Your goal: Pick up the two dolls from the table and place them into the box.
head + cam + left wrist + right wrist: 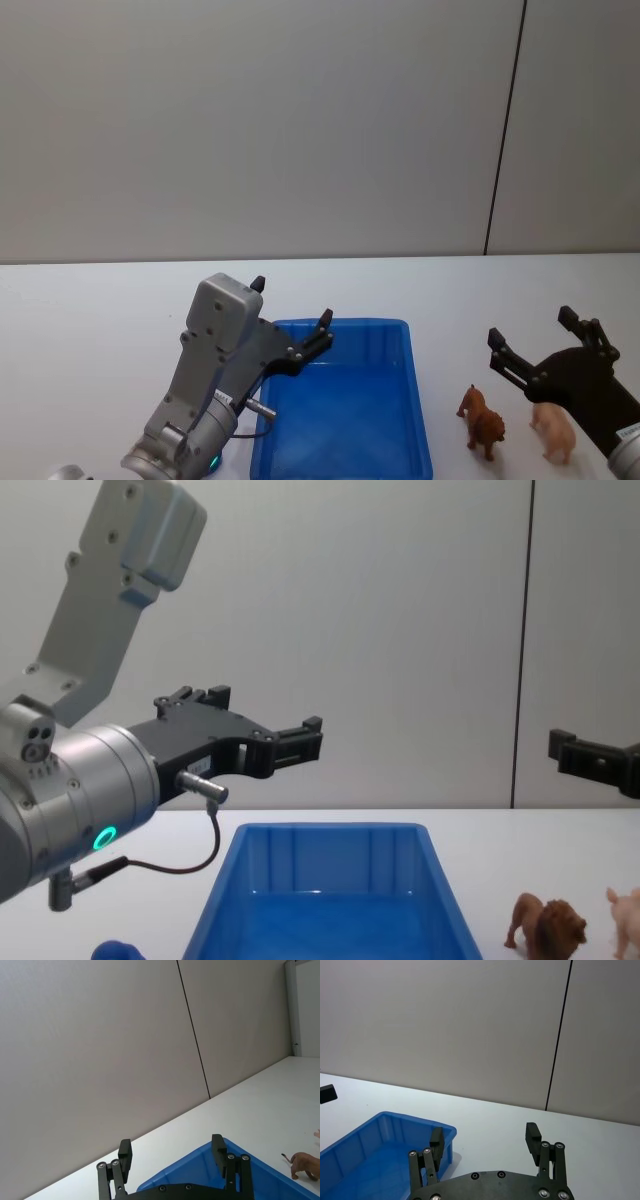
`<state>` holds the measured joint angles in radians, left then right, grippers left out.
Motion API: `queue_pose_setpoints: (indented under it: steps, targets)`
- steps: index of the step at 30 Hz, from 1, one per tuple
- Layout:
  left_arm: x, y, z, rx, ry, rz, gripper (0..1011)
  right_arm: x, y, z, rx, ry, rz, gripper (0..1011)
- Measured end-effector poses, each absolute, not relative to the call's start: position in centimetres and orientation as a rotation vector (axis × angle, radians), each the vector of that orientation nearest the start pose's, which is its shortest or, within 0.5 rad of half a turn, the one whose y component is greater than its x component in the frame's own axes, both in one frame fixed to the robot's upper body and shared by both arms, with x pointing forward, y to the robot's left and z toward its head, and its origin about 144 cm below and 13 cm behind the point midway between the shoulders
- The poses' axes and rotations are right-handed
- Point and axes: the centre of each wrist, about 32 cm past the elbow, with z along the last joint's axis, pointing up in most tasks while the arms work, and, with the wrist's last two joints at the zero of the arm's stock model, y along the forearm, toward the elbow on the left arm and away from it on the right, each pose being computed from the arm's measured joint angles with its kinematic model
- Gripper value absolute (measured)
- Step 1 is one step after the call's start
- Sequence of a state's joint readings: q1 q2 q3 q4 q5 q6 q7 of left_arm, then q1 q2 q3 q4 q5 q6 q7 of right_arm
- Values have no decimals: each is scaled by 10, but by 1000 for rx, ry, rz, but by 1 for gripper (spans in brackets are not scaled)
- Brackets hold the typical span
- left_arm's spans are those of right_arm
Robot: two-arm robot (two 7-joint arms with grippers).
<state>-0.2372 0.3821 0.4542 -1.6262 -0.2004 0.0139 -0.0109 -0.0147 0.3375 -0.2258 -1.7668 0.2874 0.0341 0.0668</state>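
Blue ribbed plastic forms the large rectangular box (360, 336), which sits on the white worktop (90, 310). Just right of it stand the brown plastic lion doll (483, 420) and the pale pink four-legged doll (553, 430), both upright. The left claw (292, 302) hangs spread wide above the box's left rim. The right claw (531, 326), equally wide and empty, hangs above the dolls.
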Motion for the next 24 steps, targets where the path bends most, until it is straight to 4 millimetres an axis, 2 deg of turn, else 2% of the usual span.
queue_pose_setpoints:
  steps: [24]
  targets:
    - [492, 198, 1204, 61, -268, 1124, 1001, 444, -237, 1189, 25, -74, -1230, 1001]
